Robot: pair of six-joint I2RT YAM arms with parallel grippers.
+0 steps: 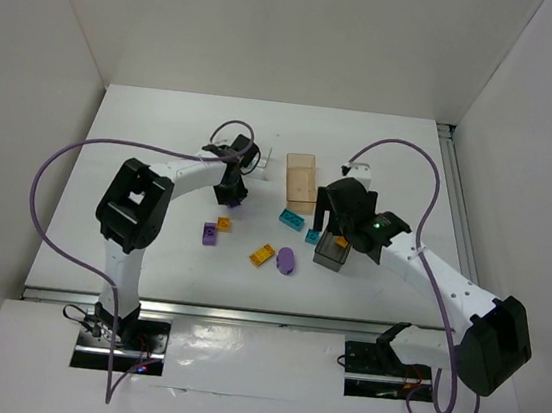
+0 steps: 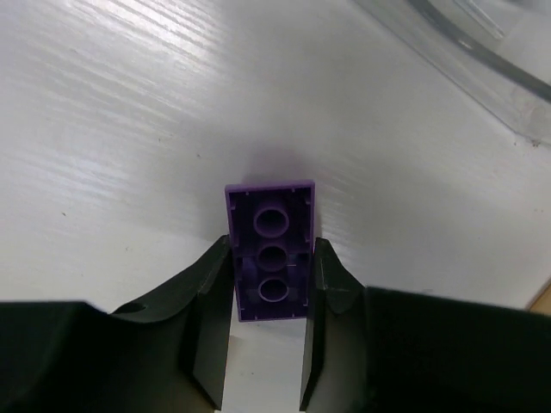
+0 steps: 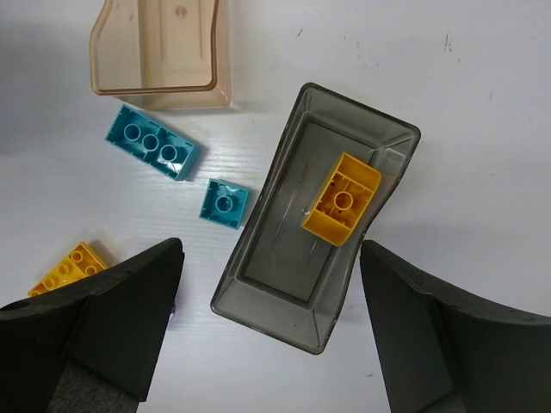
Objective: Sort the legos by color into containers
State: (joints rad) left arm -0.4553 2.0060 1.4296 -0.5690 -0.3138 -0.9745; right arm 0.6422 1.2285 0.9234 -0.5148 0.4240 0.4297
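Note:
My left gripper [image 1: 231,195] is shut on a purple brick [image 2: 269,249], underside up, low over the table beside the clear bin [image 2: 482,60]. My right gripper [image 3: 271,327] is open and empty, jaws wide apart above the dark grey bin [image 3: 284,249]. An orange-yellow brick [image 3: 342,200] leans inside that bin. The orange-tan bin [image 3: 159,47] stands empty behind it. A long teal brick [image 3: 151,143], a small teal brick [image 3: 224,204] and an orange-yellow brick [image 3: 69,268] lie on the table left of the grey bin.
In the top view a purple brick [image 1: 210,235], a small orange brick [image 1: 223,224], an orange-yellow brick [image 1: 263,255] and a purple oval piece [image 1: 287,259] lie between the arms. The clear bin [image 1: 261,161] sits left of the orange-tan bin [image 1: 301,179].

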